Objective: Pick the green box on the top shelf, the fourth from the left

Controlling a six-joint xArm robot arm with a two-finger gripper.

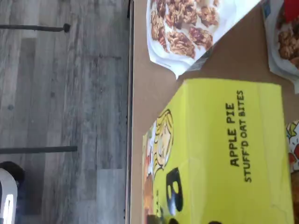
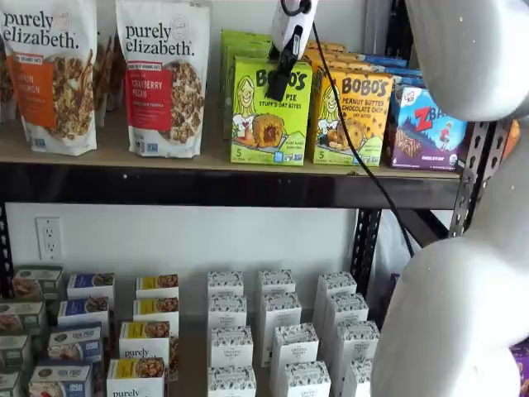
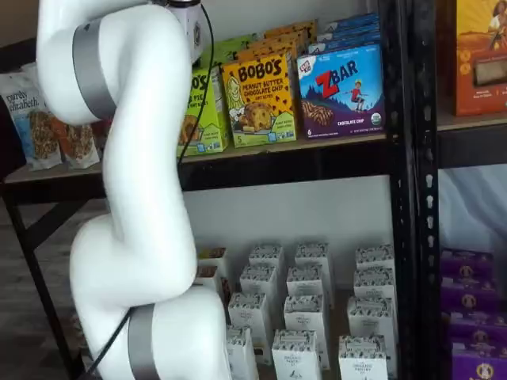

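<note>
The green box [image 2: 269, 124], a lime-green Bobo's Apple Pie box, stands upright at the front of the top shelf [image 2: 107, 155]. It also shows in the wrist view [image 1: 224, 154] and, half hidden by the arm, in a shelf view [image 3: 207, 111]. My gripper [image 2: 277, 83] hangs from above just in front of the box's upper face. Its white body and black fingers show side-on, with no gap visible and nothing seen held. The arm hides the gripper in the other shelf view.
A cranberry granola bag [image 2: 164, 74] stands left of the green box. A yellow-orange Bobo's box [image 2: 351, 116] and a ZBar box [image 2: 426, 128] stand to its right. More green boxes queue behind it. The lower level holds small white boxes [image 2: 281, 331].
</note>
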